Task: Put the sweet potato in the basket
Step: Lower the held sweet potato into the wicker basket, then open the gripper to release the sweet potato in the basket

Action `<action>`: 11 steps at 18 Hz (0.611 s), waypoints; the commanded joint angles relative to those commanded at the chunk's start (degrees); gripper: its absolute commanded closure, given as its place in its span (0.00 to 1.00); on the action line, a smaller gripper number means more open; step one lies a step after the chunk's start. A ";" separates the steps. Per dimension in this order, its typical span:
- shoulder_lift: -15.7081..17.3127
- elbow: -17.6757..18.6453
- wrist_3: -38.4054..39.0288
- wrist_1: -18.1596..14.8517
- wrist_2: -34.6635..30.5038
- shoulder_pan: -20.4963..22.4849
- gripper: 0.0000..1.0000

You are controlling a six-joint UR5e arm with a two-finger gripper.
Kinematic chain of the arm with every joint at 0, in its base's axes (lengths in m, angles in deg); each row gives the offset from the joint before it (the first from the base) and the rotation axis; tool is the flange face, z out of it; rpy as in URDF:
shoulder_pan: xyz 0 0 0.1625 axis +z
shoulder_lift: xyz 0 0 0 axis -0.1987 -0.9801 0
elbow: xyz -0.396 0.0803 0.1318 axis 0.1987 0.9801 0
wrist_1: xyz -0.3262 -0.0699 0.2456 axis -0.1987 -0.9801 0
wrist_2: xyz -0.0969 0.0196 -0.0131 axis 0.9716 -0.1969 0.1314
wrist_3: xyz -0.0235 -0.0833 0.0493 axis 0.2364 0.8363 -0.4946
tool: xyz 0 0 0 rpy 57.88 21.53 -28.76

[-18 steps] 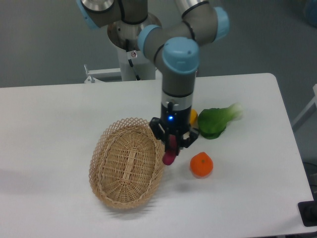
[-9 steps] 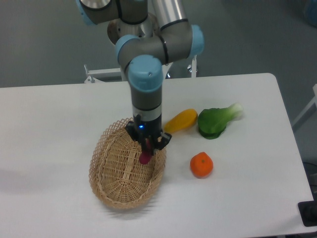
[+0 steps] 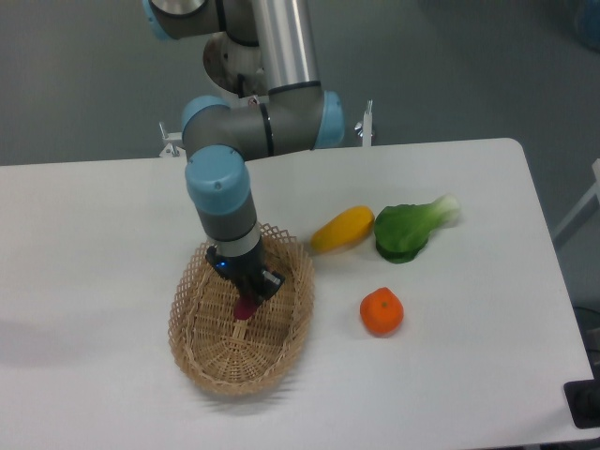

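Worktop: we see a white worktop [image 3: 469, 394] with rounded corners filling most of the view, its surface smooth and matte.
Floor: behind the worktop we see a dull grey-green floor [image 3: 84, 84], plain and unmarked.
Far edge: we make out a white metal bracket [image 3: 171, 142] just behind the worktop's rear edge.
Right side: we notice a pale slanted bar [image 3: 577, 211] beside the worktop's right edge, and a dark object [image 3: 583, 405] at the lower right corner, too cropped to identify.
Light: we see soft, even lighting with only faint shadows on the worktop.
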 joint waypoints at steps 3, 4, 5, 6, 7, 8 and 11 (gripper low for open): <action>-0.44 0.09 0.00 0.00 -1.05 -0.26 0.81; -0.70 0.09 0.00 0.00 -1.40 -0.35 0.81; -0.79 0.00 -0.09 0.00 -1.49 -0.53 0.81; -0.79 0.00 -0.09 0.00 -1.50 -0.53 0.81; -0.79 0.00 -0.09 0.00 -1.50 -0.53 0.78; -0.71 -0.17 -0.09 0.00 -1.58 -0.53 0.69; -0.35 -1.40 -0.26 -0.09 -1.76 -0.53 0.07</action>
